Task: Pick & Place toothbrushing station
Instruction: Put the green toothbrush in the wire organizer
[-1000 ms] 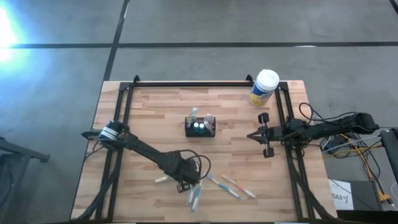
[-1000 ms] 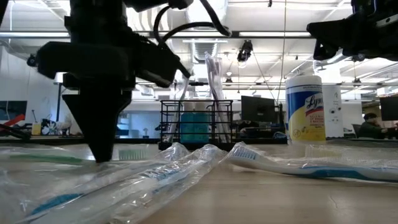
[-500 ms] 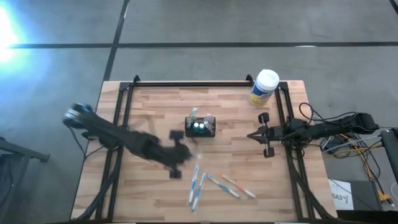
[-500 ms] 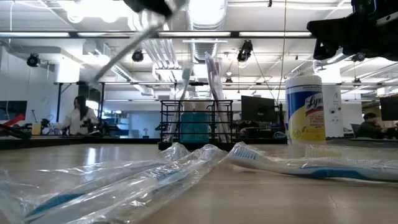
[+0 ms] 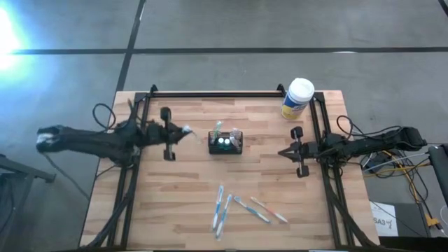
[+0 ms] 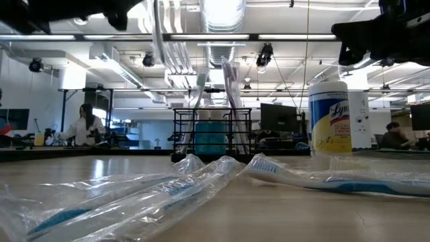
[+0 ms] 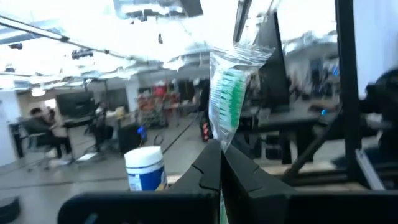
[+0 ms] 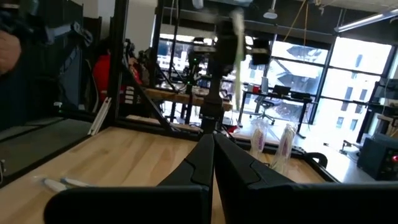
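Your left gripper point(image 5: 183, 132) pinches a wrapped toothbrush point(image 7: 227, 93) upright (bristles up), ready for the caddy point(image 5: 225, 142) just ahead; right gripper point(image 5: 282, 152) waits pressed together.

Open-plan lab, desks with monitors point(image 6: 278, 117), exposed ceiling ducts point(image 6: 222, 50) (industrial)

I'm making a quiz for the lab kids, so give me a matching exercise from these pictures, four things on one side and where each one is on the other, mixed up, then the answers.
Things:
1. black wire-mesh caddy
2. yellow canister
3. wrapped green-bristled toothbrush
4. loose wrapped toothbrushes

Places:
A. far right corner of the table
B. lying on the wood at the near edge
C. clamped in the shut left gripper, off the table
D. middle of the table

Pairs: 1-D, 2-A, 3-C, 4-B
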### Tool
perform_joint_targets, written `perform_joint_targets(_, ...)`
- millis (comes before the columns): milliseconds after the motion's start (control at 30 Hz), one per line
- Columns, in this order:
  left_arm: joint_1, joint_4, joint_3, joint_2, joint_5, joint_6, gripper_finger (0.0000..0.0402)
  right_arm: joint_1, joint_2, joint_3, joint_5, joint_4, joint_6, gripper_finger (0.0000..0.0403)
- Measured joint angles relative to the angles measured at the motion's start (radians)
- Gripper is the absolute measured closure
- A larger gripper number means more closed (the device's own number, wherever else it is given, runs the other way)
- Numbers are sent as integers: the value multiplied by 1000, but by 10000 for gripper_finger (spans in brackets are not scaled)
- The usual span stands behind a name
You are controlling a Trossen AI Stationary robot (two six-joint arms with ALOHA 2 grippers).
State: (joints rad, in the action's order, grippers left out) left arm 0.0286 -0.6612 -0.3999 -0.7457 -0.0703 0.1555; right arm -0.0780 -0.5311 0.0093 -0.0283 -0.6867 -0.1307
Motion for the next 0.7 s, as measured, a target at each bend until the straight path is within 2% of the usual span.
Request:
perform_joint_targets(100,193,-125,46,-29,187,-124,401,0,-1,0,-1,11,-25,394)
perform_joint_targets(200,347,-147,37,-95,291,-203,401,0,1,0,2,9,-80,394)
perform_joint_targets(267,400,-144,18,-156,336,-215,401,1,0,0,7,2,-116,394)
perform_joint_targets(500,407,-133,-116,-382,529,-220,401,0,1,0,102,-54,-226,394)
perform_joint_targets(700,395,-132,-198,-510,534,-200,401,0,1,0,111,-140,-263,394)
